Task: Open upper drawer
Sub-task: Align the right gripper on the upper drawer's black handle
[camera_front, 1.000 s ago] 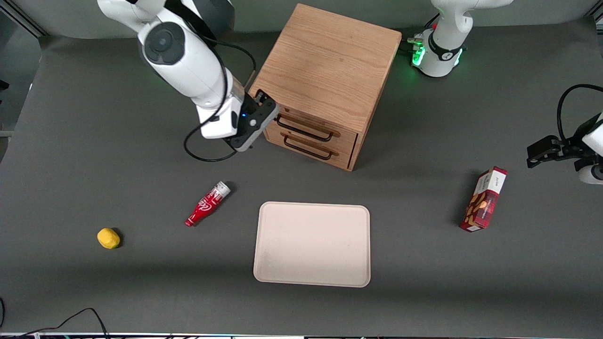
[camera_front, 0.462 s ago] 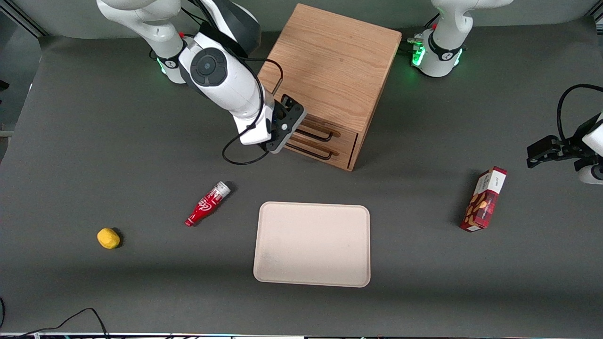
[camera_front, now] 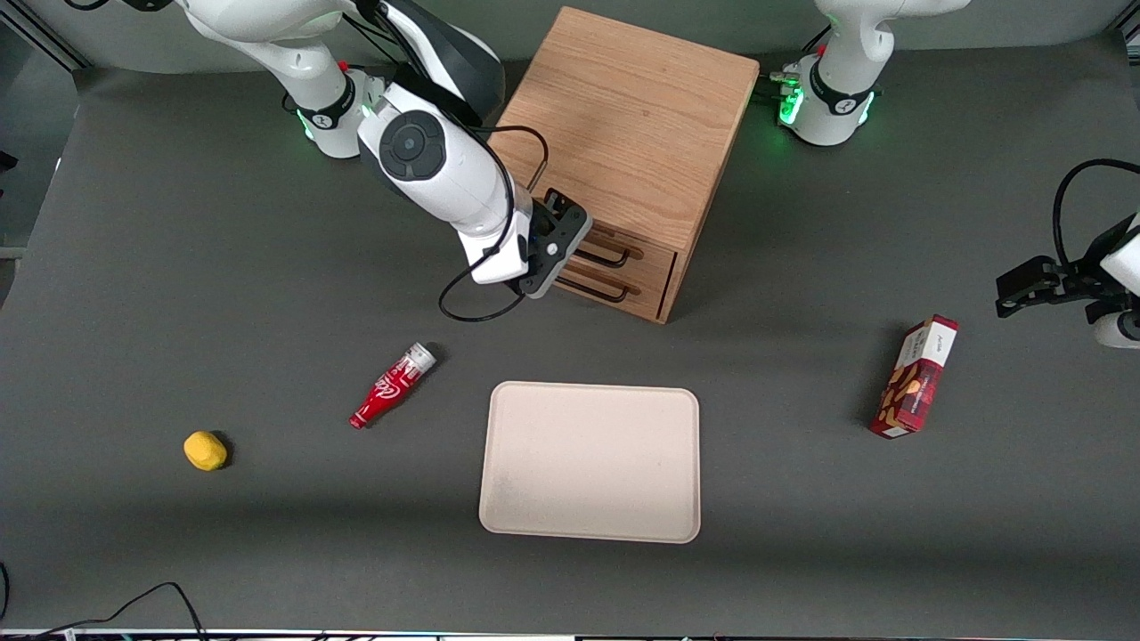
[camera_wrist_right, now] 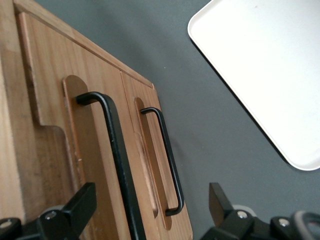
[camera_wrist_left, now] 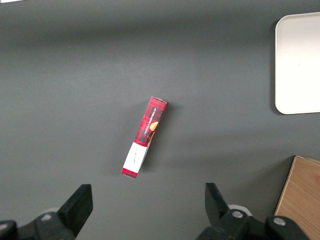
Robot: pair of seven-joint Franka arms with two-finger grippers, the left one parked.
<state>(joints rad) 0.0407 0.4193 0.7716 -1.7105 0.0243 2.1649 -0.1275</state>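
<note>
Upper drawer [camera_front: 623, 245]: centre-top of the front view, in the oak cabinet [camera_front: 623, 125]; shut, not yet pulled.
Handle [camera_wrist_right: 115, 150]: black wire, ungrasped.
Gripper [camera_front: 570, 254]: at the drawer fronts, fingers spread wide, empty.
Remaining: grasp, pull.
Writing: red bottle [camera_front: 392, 385] says Coca-Cola; box's small text unreadable.

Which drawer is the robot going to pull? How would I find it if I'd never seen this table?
Look for the big oak cabinet, farther from the front camera than the white tray. Its front has two drawers, each with a thin black handle. The upper drawer is the one nearest the cabinet's top, and the open gripper is right in front of its handle.
</note>
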